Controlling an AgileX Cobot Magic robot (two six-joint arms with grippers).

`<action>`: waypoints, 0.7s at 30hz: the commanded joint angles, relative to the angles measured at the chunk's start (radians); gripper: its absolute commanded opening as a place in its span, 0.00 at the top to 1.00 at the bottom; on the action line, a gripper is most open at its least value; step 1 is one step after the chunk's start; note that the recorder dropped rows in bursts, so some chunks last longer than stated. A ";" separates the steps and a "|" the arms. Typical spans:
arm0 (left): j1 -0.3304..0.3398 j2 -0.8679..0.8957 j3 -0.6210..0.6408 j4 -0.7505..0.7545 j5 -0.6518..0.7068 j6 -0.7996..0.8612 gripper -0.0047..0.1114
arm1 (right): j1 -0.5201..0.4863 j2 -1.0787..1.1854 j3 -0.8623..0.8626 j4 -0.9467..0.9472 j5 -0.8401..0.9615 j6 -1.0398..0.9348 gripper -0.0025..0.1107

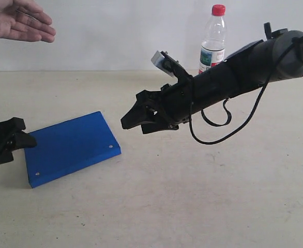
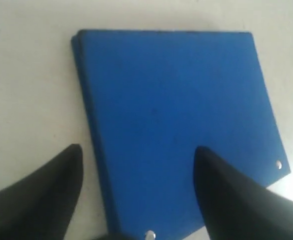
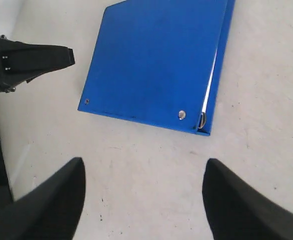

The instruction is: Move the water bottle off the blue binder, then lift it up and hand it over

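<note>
The water bottle (image 1: 213, 39) stands upright at the far side of the worktop (image 1: 193, 196), behind the right arm and well apart from the blue binder (image 1: 71, 147), which lies flat with nothing on it. The left hand (image 1: 1, 142) sits at the binder's near-left edge, its jaws spread apart and holding nothing. The right hand (image 1: 136, 124) hovers above the worktop just beside the binder, its jaws also wide apart and empty. A person's open palm (image 1: 19, 20) shows at the upper left.

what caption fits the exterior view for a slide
Bottle upright on the table, off the blue binder; left gripper and right gripper open, an open hand held out
</note>
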 commanded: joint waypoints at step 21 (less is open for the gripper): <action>-0.002 0.218 -0.087 0.049 0.651 0.153 0.65 | 0.002 -0.004 -0.007 -0.001 0.018 0.001 0.44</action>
